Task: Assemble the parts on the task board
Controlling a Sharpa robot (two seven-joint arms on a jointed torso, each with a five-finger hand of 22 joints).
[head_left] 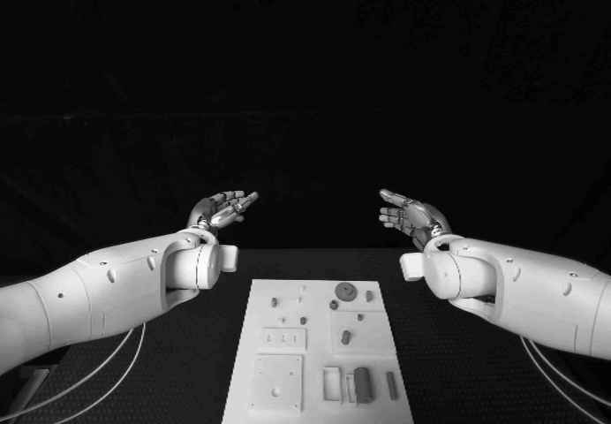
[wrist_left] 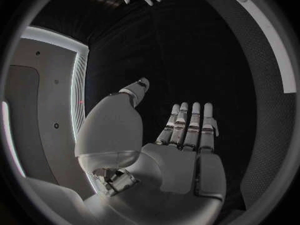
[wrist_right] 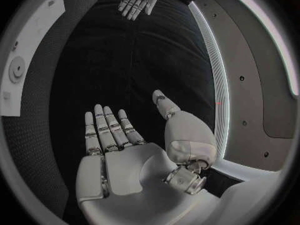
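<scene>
On the black table (head_left: 458,371), the white task board (head_left: 319,353) lies flat between the two arms, a long rectangle whose long axis runs straight away from the robot, its near end at the bottom of the head view. Its matte surface carries shallow recesses and raised rectangular blocks, with small grey parts scattered across it: a round disc (head_left: 345,290) near the far end, an elongated bar (head_left: 363,385) lying lengthwise in a slot at the near right, and a slimmer pin (head_left: 392,385) just beside it, also lengthwise. The table top has a fine woven texture.

Both hands hover well above and beyond the board's far end, touching nothing. The left hand (head_left: 223,209) is released, palm turned inward and up, its silver segmented fingers (wrist_left: 187,125) straight and side by side, the thumb spread apart. The right hand (head_left: 410,215) mirrors it, equally released, fingers (wrist_right: 106,127) extended, thumb held away from them. The palms face one another across a dark gap, well apart. Smooth white shells cover both forearms, and thin cables (head_left: 77,380) trail beneath the left arm.
</scene>
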